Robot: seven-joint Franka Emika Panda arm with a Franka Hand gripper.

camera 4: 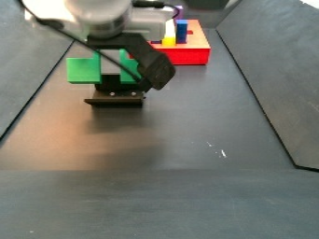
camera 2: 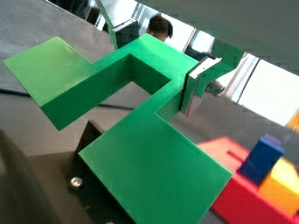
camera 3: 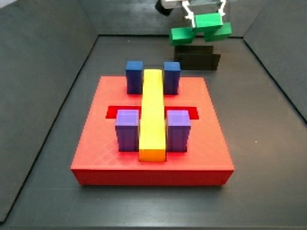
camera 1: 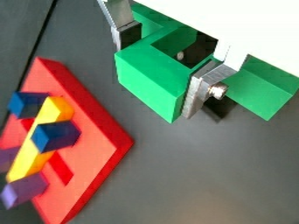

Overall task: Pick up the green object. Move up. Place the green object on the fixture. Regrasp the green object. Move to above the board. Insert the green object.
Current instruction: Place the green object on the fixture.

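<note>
The green object (camera 1: 152,83) is a bright green stepped block with a notch, and my gripper (camera 1: 163,59) is shut on it. Both wrist views show a silver finger (camera 2: 197,85) pressed against each side. In both side views the gripper (camera 3: 206,18) holds the green object (camera 3: 198,33) directly over the fixture (camera 3: 198,59), a small black block. Its underside is at or just above the fixture's top; I cannot tell whether they touch. The same stack shows as the gripper (camera 4: 121,67), the green object (camera 4: 84,70) and the fixture (camera 4: 115,96). The board (camera 3: 108,153) is a red slab.
The board carries a long yellow bar (camera 3: 153,112), two blue blocks (camera 3: 135,76) and two purple blocks (camera 3: 127,130). The board (camera 1: 100,140) shows at the edge of a wrist view. Dark walls (camera 3: 282,99) border the black floor on both sides.
</note>
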